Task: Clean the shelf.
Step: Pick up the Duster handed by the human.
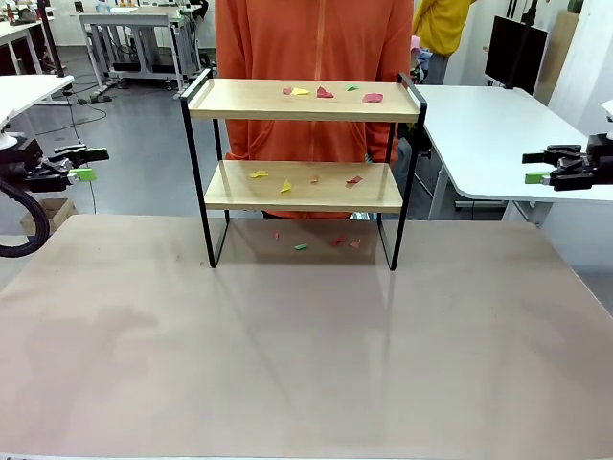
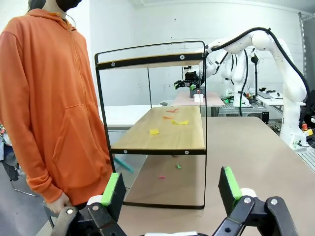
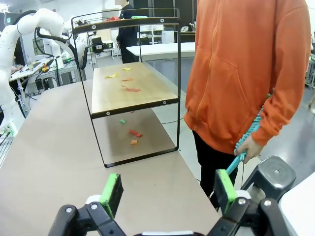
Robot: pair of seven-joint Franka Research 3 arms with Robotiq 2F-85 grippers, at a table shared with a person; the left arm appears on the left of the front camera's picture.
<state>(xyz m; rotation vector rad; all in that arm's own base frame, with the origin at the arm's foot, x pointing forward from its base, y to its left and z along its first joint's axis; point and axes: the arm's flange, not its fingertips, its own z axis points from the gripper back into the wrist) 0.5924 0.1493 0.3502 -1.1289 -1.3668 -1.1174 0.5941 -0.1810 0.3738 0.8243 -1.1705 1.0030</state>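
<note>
1. Your shelf (image 1: 249, 99) stands at the far side of the tabletop (image 1: 287, 364), on thin black legs.
2. A person (image 1: 316, 38) in an orange hoodie stands right behind the shelf, close against its far side.
3. Coloured paper scraps (image 1: 326, 93) lie on the shelf's top board. More lie on its lower board and on the tabletop under the shelf.
4. Behind the shelf, the person's hand (image 3: 248, 147) hangs low and holds a teal tool (image 3: 251, 129).
5. Your left end effector (image 1: 91, 163) hovers well to the left of the shelf, its fingers spread wide, gripping nothing.
6. Your right end effector (image 1: 529, 166) hovers well to the right of the shelf, equally wide apart, touching nothing.
</note>
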